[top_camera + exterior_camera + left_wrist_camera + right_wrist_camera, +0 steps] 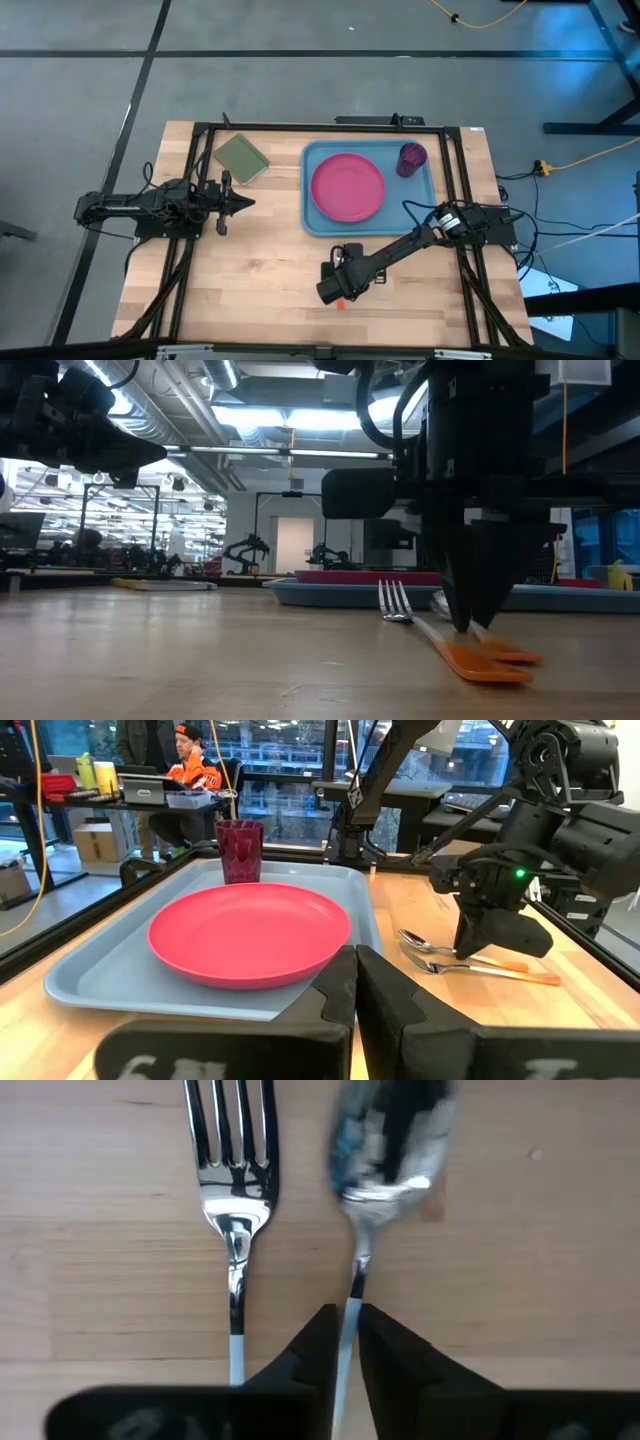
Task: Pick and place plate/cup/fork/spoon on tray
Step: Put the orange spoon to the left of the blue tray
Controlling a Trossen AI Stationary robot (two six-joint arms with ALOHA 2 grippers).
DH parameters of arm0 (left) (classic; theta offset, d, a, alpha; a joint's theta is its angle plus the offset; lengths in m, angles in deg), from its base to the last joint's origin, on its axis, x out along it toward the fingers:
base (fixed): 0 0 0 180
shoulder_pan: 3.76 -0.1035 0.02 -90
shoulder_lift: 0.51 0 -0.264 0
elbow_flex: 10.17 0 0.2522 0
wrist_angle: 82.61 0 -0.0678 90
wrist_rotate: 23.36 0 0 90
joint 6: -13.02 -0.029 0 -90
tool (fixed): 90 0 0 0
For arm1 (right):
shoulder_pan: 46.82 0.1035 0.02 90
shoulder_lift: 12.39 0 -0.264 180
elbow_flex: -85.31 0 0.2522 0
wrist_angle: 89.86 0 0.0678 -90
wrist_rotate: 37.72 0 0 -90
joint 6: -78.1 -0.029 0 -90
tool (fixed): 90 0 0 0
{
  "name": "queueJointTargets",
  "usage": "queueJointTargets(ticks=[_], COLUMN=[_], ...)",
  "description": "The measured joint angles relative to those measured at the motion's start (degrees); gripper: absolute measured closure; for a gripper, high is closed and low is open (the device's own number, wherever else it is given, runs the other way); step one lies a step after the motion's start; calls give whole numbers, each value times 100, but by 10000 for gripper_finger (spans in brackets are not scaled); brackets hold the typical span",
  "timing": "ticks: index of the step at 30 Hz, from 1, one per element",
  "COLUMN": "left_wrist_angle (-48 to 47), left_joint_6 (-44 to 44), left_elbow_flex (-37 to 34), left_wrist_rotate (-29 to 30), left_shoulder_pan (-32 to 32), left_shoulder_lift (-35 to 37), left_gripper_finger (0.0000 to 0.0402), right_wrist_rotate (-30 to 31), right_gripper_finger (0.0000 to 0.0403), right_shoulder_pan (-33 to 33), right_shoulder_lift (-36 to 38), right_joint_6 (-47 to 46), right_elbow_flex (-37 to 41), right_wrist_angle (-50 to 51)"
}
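Straddling the spoon's stem: right gripper (342,1342), fingertips nearly closed on either side of the handle.

Left gripper (243,203): shut, empty, raised over the table's left half beside the olive pad (241,158), well apart from the cutlery. Tray (318,222): centre-right, carrying the plate (347,187) and the cup (412,158) in its far right corner. Fork (235,1190) and spoon (385,1155): parallel on bare wood just beside the tray's near edge, heads toward the tray, orange handles away from it. Right gripper stands down at the table over the spoon handle, jaws crossing its long axis; grip appears not yet firm. Fork lies just beside, outside the jaws. Right arm far nearer; tray lies straight beyond the spoon's bowl.
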Motion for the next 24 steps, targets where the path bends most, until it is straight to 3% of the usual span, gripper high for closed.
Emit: queueJointTargets(ticks=[8,24], left_wrist_angle=[0,0], left_joint_6=[2,2], left_elbow_flex=[0,0], left_wrist_rotate=[2,2], left_shoulder_pan=[0,0], left_shoulder_lift=[-2,0], left_gripper_finger=[401,401], right_wrist_rotate=[254,260], right_gripper_finger=[394,399], right_shoulder_pan=[59,487], right_shoulder_lift=[4,461], right_joint_6=[125,-540], right_elbow_flex=[10,-580], right_wrist_angle=[104,1913])
